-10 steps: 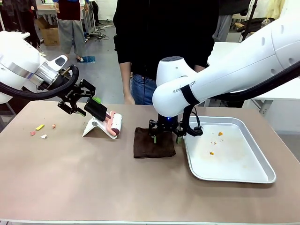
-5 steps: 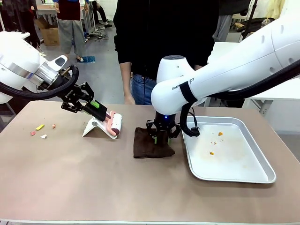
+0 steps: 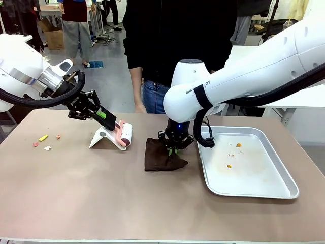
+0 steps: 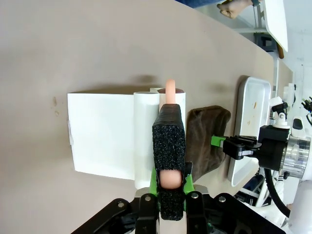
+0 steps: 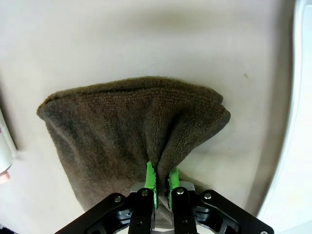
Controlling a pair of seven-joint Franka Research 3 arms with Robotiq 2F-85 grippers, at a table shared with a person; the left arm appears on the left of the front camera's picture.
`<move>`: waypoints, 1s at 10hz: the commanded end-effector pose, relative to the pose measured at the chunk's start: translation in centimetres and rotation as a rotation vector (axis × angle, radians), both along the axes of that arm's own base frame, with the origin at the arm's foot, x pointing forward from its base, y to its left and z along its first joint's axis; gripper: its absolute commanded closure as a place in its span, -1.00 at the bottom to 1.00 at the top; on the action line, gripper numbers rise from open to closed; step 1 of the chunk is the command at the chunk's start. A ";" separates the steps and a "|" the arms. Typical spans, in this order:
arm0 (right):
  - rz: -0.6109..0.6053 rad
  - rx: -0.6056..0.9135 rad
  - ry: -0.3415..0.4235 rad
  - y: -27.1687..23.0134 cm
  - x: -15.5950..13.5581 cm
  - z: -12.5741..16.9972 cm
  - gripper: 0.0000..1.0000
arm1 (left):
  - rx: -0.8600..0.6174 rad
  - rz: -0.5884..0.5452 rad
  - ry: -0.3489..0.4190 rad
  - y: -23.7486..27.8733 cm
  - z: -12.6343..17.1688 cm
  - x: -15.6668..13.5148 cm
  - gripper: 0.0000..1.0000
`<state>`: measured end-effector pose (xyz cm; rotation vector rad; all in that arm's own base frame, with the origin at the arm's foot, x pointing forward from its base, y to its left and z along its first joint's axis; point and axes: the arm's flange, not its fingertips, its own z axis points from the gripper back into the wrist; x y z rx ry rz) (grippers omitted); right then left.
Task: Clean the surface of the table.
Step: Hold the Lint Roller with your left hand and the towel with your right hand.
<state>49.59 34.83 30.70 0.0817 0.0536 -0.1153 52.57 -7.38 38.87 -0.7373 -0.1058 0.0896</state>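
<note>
The taupe table [image 3: 101, 193] carries a dark brown cloth [image 3: 158, 158] near its middle. My right gripper [image 3: 174, 148] points down and is shut on the cloth's right edge, so the fabric bunches between the green pads [image 5: 150, 181]; the rest of the cloth [image 5: 126, 122] lies spread on the top. At the left, a lint roller [image 3: 125, 134] rests on a white stand [image 3: 100, 138]. My left gripper [image 3: 110, 122] is shut on its pink handle [image 4: 170, 90].
A shiny metal tray [image 3: 264, 175] with a few orange crumbs [image 3: 238, 145] lies right of the cloth. Small scraps [image 3: 43, 138] sit near the table's left edge. A person [image 3: 177, 40] in black stands at the far side. The table's front half is bare.
My right gripper shut on the cloth's right edge and bunched it. My left gripper shut on the roller's pink handle.
</note>
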 end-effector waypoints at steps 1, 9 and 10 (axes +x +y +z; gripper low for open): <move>0.017 0.024 0.017 -0.9 -0.9 -1.5 1.00 | -0.008 0.006 -0.023 -0.1 0.2 0.2 1.00; -0.017 0.173 -0.038 -3.6 -1.5 1.6 1.00 | -0.035 0.004 -0.096 -0.2 2.7 -0.6 1.00; -0.009 0.255 -0.049 -4.9 -2.0 3.1 1.00 | -0.053 0.004 -0.128 0.0 3.8 -1.2 1.00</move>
